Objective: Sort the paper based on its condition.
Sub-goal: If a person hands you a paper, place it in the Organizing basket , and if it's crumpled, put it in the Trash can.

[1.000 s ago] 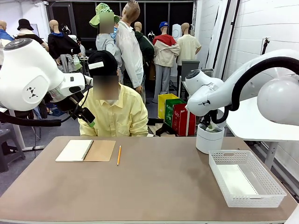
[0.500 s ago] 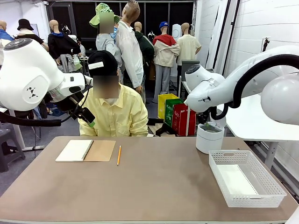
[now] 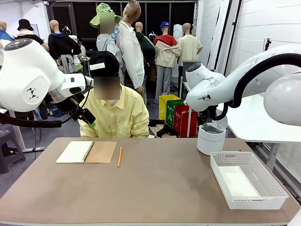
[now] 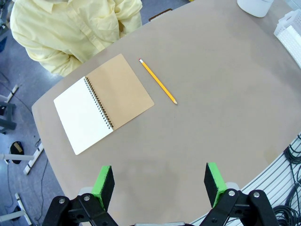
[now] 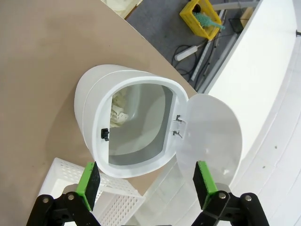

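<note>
Even, bright indoor light from overhead, and the table [image 3: 155, 188] takes it flat, no glare. Soft shadow under the bin [image 5: 127, 141] in the right wrist view. Both wrist views bend hard at the edges. Front view sharp up close, background darker and softer.

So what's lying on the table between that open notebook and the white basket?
A yellow pencil lies just beside the notebook; from there to the basket the tabletop is bare, as the front view shows.

Front across table [image 3: 155, 188]; wrists downward.
</note>
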Controlling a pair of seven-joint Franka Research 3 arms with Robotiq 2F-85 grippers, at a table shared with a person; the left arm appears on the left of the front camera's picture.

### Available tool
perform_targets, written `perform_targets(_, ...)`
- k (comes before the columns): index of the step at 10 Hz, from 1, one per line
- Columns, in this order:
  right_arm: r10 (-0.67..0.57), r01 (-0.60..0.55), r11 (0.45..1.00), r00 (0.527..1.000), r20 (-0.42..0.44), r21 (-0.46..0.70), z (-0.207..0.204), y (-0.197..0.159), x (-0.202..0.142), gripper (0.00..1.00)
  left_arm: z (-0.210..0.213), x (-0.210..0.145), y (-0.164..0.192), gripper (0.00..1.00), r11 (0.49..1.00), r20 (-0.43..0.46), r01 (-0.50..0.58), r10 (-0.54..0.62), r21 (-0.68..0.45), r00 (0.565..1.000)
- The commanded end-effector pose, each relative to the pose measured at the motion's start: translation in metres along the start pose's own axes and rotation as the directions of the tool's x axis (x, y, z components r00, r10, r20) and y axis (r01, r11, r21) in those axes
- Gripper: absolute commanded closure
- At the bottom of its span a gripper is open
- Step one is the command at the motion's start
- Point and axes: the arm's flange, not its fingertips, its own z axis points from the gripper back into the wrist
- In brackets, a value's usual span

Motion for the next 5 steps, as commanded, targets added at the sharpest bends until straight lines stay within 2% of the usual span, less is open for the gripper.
perform_targets(1, 0.007, -0.007, 1.000, 1.000, 0.000, -0.016, -0.0014, -0.0019, -0.0001, 0.00, -0.0012, -0.0002, 0.0016, 0.00, 1.000, 0.011, 0.008, -0.008, 0.002, 1.000)
perform_targets(5, 0.007, -0.007, 1.000, 1.000, 0.000, -0.016, -0.0014, -0.0019, -0.0001, 0.00, -0.0012, -0.0002, 0.0016, 0.00, 1.000, 0.011, 0.008, -0.008, 0.002, 1.000)
